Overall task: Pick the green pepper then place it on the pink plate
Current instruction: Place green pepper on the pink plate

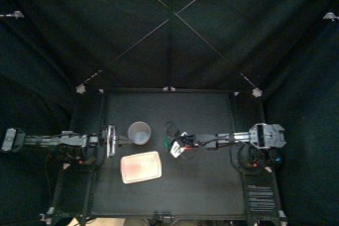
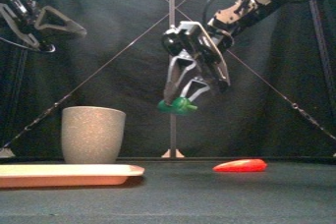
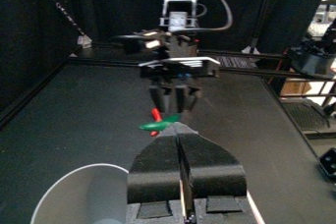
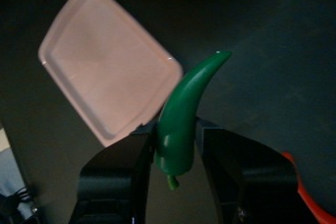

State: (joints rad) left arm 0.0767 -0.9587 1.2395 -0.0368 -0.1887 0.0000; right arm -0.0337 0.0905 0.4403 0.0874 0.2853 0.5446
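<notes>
The green pepper point(image 2: 178, 105) hangs in the air above the table, curved and slim, with my right gripper point(image 2: 195, 79) shut on it. In the right wrist view the green pepper point(image 4: 188, 110) sits between the jaws of the right gripper point(image 4: 180, 142), with the pink plate point(image 4: 102, 66) below and to one side. The pink plate point(image 1: 142, 168) lies at the front left of the table, and the pink plate point(image 2: 66, 174) holds nothing. My left gripper point(image 3: 182, 141) is shut on nothing, resting at the table's left point(image 1: 110, 136).
A tall grey speckled cup point(image 2: 93, 135) stands behind the plate, close to the left gripper; the grey cup point(image 1: 139, 131) is just left of the right gripper. A red chili point(image 2: 241, 166) lies on the table under the right arm.
</notes>
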